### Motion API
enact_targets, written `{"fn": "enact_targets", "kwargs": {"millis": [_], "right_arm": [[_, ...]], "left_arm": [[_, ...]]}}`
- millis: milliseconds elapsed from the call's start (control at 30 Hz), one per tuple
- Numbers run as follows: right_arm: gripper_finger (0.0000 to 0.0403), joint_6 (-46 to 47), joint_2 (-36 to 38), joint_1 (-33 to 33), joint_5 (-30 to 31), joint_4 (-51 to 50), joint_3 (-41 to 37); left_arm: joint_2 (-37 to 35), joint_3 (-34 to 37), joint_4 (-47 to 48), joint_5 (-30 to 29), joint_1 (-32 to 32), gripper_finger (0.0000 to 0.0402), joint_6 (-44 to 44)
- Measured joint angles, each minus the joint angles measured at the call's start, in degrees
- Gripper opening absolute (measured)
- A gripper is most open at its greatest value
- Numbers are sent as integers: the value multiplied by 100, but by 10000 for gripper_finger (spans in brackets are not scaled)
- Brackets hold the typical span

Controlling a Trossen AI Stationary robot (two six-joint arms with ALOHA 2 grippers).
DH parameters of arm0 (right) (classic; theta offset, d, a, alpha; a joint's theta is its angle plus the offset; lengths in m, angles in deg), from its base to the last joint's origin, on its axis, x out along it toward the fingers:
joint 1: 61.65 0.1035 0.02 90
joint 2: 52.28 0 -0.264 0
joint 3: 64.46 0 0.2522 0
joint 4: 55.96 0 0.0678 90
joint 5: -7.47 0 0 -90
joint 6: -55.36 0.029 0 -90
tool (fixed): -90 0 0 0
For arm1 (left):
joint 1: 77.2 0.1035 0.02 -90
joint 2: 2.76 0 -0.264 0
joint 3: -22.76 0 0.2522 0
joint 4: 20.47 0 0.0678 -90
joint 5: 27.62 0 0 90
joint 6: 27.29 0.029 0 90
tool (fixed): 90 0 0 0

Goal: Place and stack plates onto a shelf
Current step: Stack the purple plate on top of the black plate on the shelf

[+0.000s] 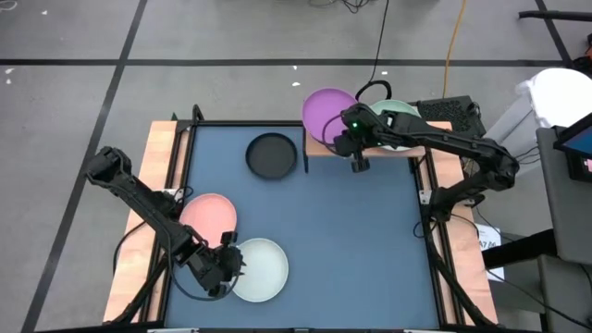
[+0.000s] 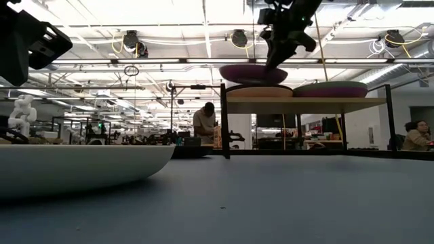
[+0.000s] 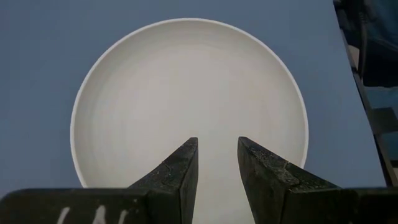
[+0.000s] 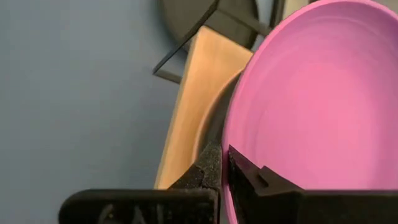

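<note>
— What does the right gripper [image 4: 222, 163] hold?

— Its fingers pinch the raised rim of a round, shallow, matte purple plate [image 1: 328, 113], lifted just above the light-wood shelf [image 2: 302, 104], where other plates already lie.

— And the left gripper [image 3: 217, 162]?

— Narrowly parted, holding nothing, above a smooth whitish round plate [image 3: 186, 93] on the matte blue table [image 1: 361, 240]; a pink plate [image 1: 208, 215] lies beside it.

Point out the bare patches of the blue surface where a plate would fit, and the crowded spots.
Widest bare stretch: the blue surface between the whitish plate and the right side strip, reaching up toward the shelf. Crowded: near left, where the pink plate and the whitish one sit by the left gripper; and the shelf, where the right gripper holds the purple plate.
</note>
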Motion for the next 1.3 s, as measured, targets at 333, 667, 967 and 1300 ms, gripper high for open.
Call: {"fn": "enact_targets", "kwargs": {"millis": [333,667,967,1300], "right_arm": [[6,65,-196,1,-12,-67,-2],[8,151,-199,4,233,-76,-7],[9,153,-199,4,314,-88,-7],[56,288,-199,4,332,-215,-7]], "left_arm": [[-2,0,-9,-4,50,118,-5],[-4,0,-9,-9,48,118,-83],[-4,0,-9,-9,48,118,-83],[-4,0,-9,-7,48,118,-92]]}}
